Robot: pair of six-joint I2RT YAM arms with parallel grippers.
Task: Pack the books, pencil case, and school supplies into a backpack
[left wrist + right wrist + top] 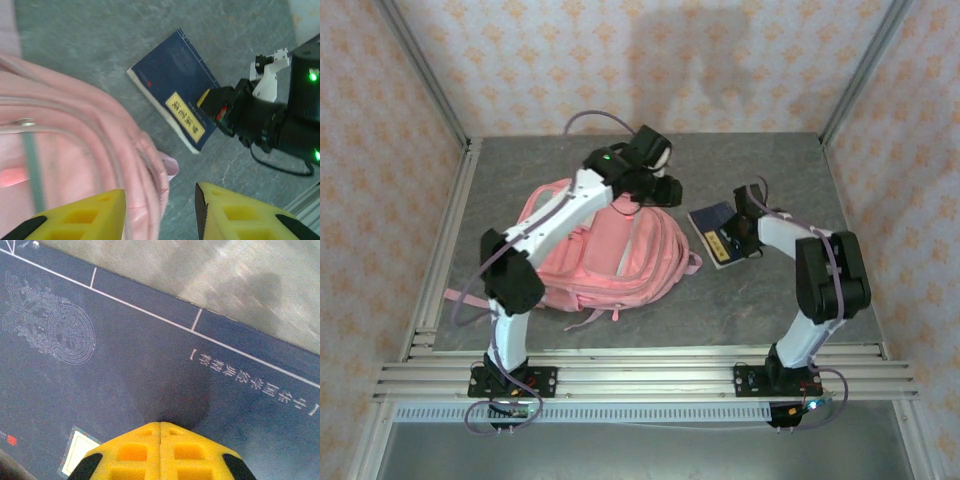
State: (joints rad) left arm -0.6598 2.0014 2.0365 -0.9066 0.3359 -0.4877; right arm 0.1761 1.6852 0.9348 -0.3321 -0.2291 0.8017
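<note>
1. The pink backpack [605, 262] lies flat on the grey table [770, 300]. I use it as my mark.
2. My left hand [160, 205] hangs over the far right corner of the backpack. Its yellow fingers [82, 216] are spread apart, with nothing between them.
3. A navy book [713, 228] with a yellow label [185, 117] lies flat just right of the backpack. A thin strip of bare table runs between them.
4. My right hand [160, 431] is over the side of the book farthest from the backpack. Its two fingers are pressed tight together and hold nothing. I cannot tell if they touch the cover.
5. Beyond the backpack and right of the book, the table is bare.
</note>
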